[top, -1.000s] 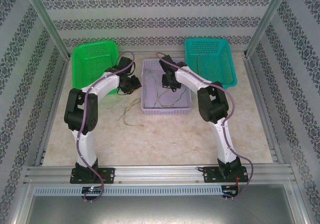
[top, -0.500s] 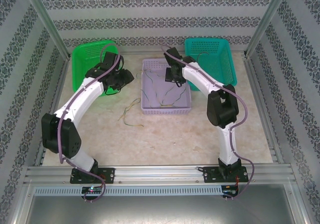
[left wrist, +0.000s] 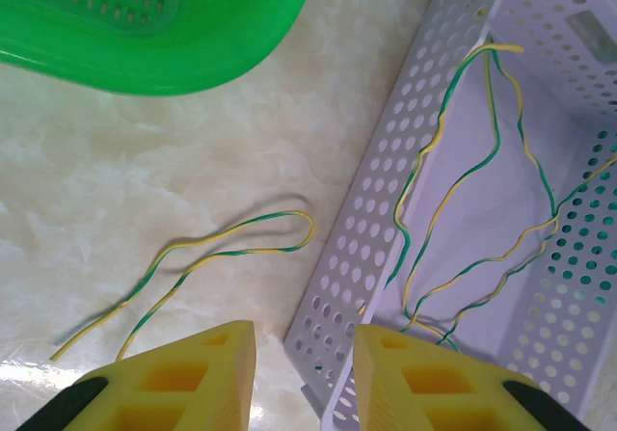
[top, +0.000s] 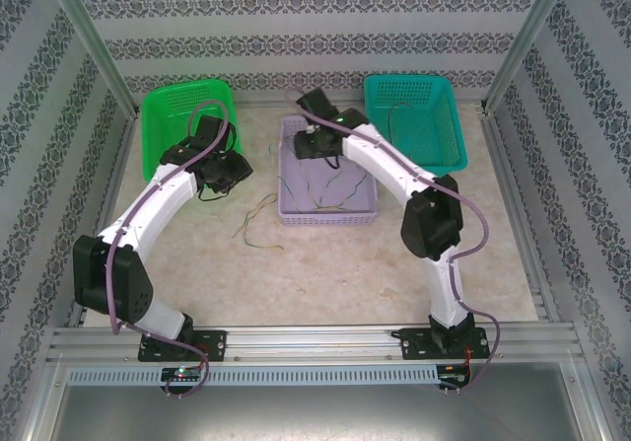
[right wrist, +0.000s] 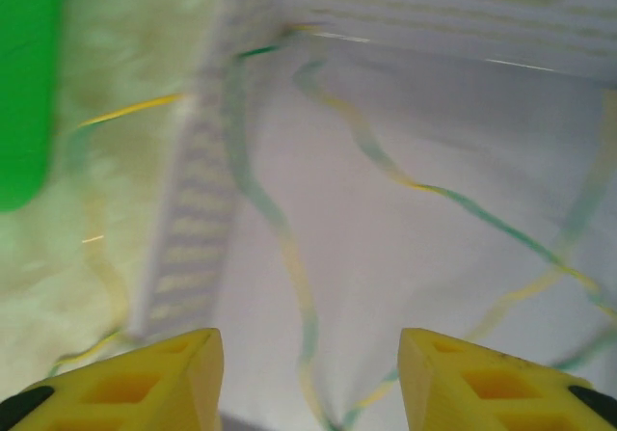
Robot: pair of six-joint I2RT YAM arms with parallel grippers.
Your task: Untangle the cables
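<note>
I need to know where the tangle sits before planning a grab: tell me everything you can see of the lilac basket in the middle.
The lilac basket is a rectangular, plastic-looking tray with low walls pierced by rows of round holes. It stands upright on the marbled table, between the green basket and the teal basket. Thin yellow-green cables lie looped across its floor and against its walls. The right gripper hangs over its far left corner, fingers apart, holding nothing.

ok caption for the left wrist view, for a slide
Left fingers open near a loose yellow-green cable on the table, beside the lilac basket of cables
</note>
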